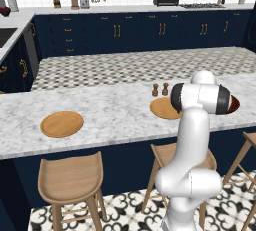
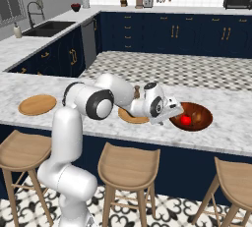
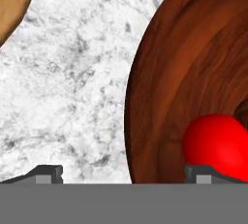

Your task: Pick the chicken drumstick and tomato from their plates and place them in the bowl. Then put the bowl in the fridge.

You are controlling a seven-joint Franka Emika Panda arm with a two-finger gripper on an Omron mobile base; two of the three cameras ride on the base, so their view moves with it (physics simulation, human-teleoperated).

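Fingers (image 3: 48, 173) of the gripper (image 3: 123, 174) are spread wide, holding nothing. Just ahead, the tomato (image 3: 215, 140) sits in the bowl (image 3: 160, 97). I think the bowl is hard, smooth and slippery, so pinch its rim. Beside the bowl is a plate (image 2: 132, 118).

The tomato (image 2: 185, 120) lies in the bowl (image 2: 203, 114), right of both plates (image 2: 37, 104) on the counter (image 2: 236, 127).

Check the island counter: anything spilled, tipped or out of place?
Nothing stands out. The tomato sits inside the upright bowl, both wooden plates lie flat on the marble counter, and the gripper is open at the bowl's rim.
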